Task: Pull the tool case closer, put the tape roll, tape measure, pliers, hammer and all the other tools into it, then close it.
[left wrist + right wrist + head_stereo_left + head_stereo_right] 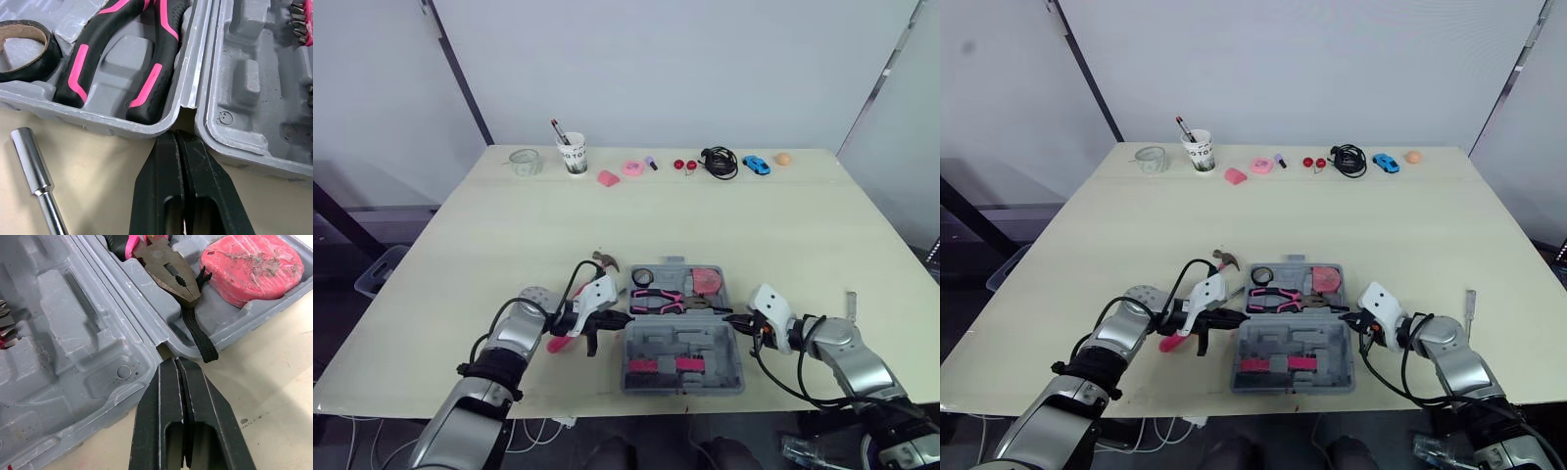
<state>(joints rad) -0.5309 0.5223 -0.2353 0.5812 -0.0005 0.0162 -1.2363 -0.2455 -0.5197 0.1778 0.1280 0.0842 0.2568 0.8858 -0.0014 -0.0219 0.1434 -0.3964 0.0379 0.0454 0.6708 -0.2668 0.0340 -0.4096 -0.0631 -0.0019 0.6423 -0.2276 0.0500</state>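
The grey tool case [705,343] lies open near the table's front edge. Its far half holds a black tape roll [643,277], pink-handled pliers [656,299] and a pink tape measure [708,282]. The near half holds pink bit strips [658,366]. My left gripper [625,318] is shut, its tip at the hinge notch on the case's left side [177,139]. Opposite it, my right gripper [729,318] is shut at the hinge notch on the right side [176,364]. A pink-handled hammer [605,260] lies left of the case, partly under my left arm. A steel socket driver [32,161] rests beside the case.
A slim metal tool [850,304] lies on the table right of my right arm. Along the far edge stand a glass jar [525,162], a paper cup with pens [573,154], pink bits [608,178], a black cable [720,162], a blue toy car [756,164] and an orange ball [783,158].
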